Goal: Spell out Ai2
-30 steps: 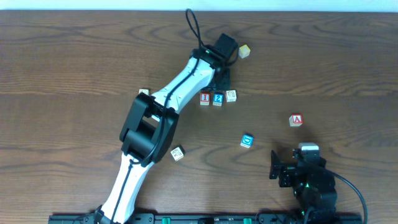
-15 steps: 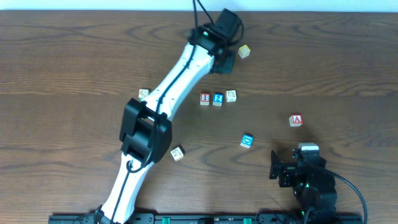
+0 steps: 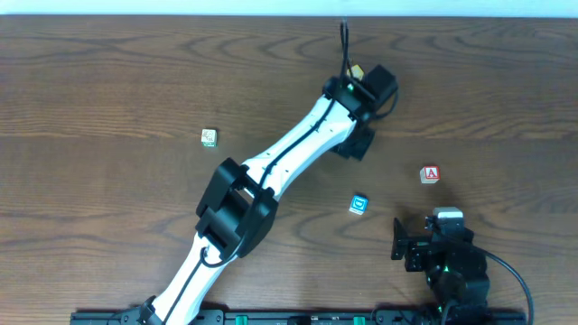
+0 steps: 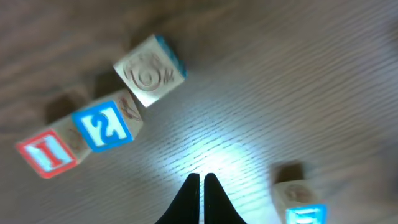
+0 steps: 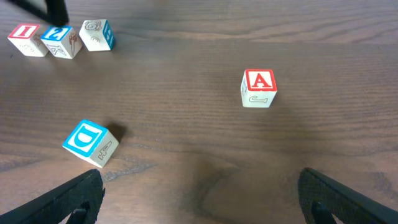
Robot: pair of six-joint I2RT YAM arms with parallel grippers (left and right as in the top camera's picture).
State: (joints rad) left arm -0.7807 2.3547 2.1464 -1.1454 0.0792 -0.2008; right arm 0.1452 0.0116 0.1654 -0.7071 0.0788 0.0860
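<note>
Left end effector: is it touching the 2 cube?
Apart. The left wrist view shows the shut left end effector with a clear stretch of bare table between its tips and the 2 cube.

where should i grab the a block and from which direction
Pinch the A cube across two opposite side faces, coming straight down from above. It sits flat on the table with the red A facing up, and no other cube is near it, so its sides are all free.

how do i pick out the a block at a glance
Find the right arm, folded low in the overhead view. Just beyond it the A block sits alone. Only it shows a red A on white; the nearest cube is blue-faced.
</note>
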